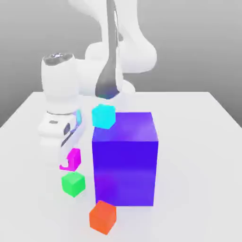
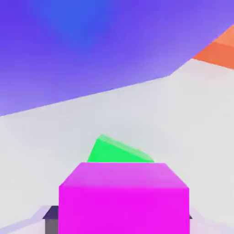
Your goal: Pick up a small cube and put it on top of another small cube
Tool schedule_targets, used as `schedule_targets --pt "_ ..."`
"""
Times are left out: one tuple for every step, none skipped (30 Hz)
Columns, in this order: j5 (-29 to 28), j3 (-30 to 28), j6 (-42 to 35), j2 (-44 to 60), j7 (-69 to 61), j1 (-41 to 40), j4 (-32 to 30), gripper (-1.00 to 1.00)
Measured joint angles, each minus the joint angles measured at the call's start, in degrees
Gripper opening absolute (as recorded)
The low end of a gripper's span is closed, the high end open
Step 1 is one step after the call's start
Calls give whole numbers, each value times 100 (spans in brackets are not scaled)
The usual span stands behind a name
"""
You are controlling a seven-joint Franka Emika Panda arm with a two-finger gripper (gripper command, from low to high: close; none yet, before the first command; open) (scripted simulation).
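Small cubes: four in total, comprising one magenta cube (image 1: 74, 159), one green cube (image 1: 73, 184), one cyan cube (image 1: 103, 116) and one orange-red cube (image 1: 103, 217). Large blue-purple block (image 1: 125, 165): one. Robot arm (image 1: 139, 52): one. Counter (image 1: 194, 160) beneath: one. Colour duplicates among cubes: none.

Our arm (image 1: 120, 52): glossy white shell, rounded joint housings, one long link with a grey strip along it. Wrist section (image 1: 60, 85) is a fat white cylinder, dark grey metallic cap on its end. Our hand (image 1: 56, 130) is white too, blocky with rounded corners, small dark oval recess, bluish patch beside it. Could be a reflection; we can't tell from here.
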Motion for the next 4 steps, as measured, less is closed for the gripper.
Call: schedule_targets --pt "466 184 194 239 -326 -76 15 100" --pt "466 184 194 239 -326 -76 15 100" --pt "466 184 194 239 -326 -78 15 100" --pt "466 184 194 239 -326 -77 15 100"
